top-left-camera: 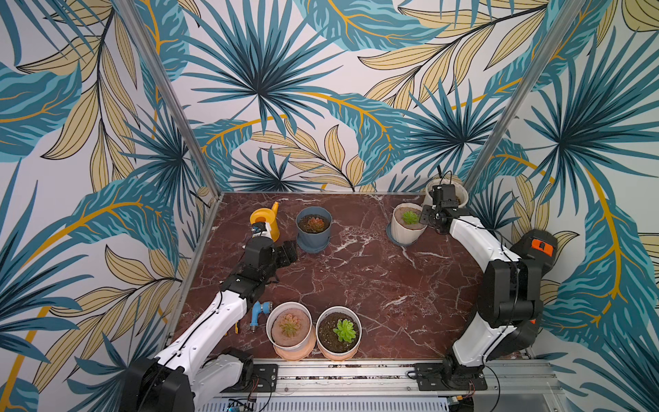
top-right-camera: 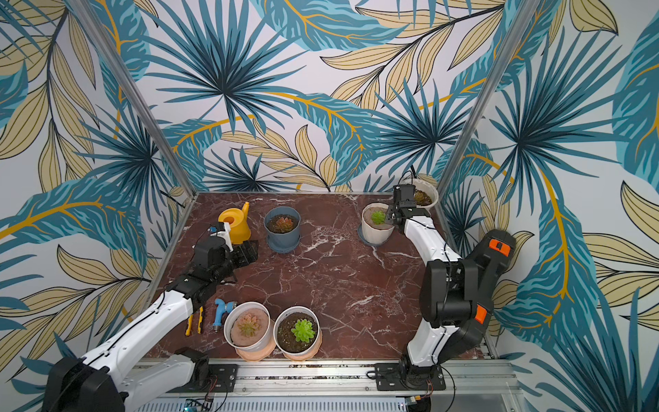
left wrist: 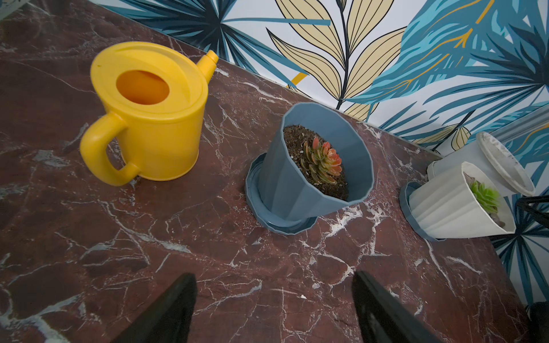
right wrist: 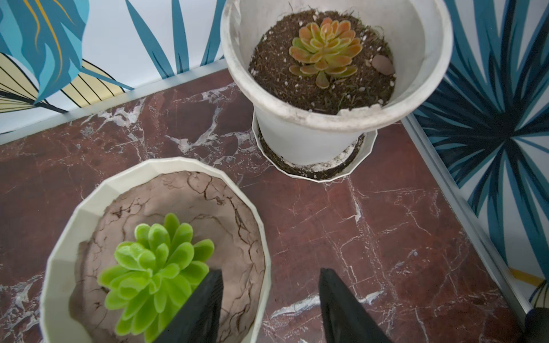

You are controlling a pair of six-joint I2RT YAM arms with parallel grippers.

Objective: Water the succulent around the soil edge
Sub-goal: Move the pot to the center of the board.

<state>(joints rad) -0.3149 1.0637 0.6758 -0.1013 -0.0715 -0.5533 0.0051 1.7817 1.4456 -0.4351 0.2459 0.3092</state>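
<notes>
Barely started, to judge by the cracked, dry-looking soil around the green succulent (right wrist: 154, 267) in the cream ribbed pot (right wrist: 59, 252). On the counter (left wrist: 118, 237), just beside the blue pot (left wrist: 297, 178), upright and ungripped: the yellow watering can (left wrist: 154, 118). Left pincer (left wrist: 273, 276) apart and empty, near the can. Right pincer (right wrist: 270, 271) apart, astride the cream pot's rim. Left to do: grasping the can, lifting, pouring along the soil edge.

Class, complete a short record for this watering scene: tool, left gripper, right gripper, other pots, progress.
tool: yellow watering can, upright on table, ungripped
left gripper: open, empty, short of the can
right gripper: open, jaws either side of cream pot rim
other pots: blue pot, white pot
progress: watering not begun
</notes>
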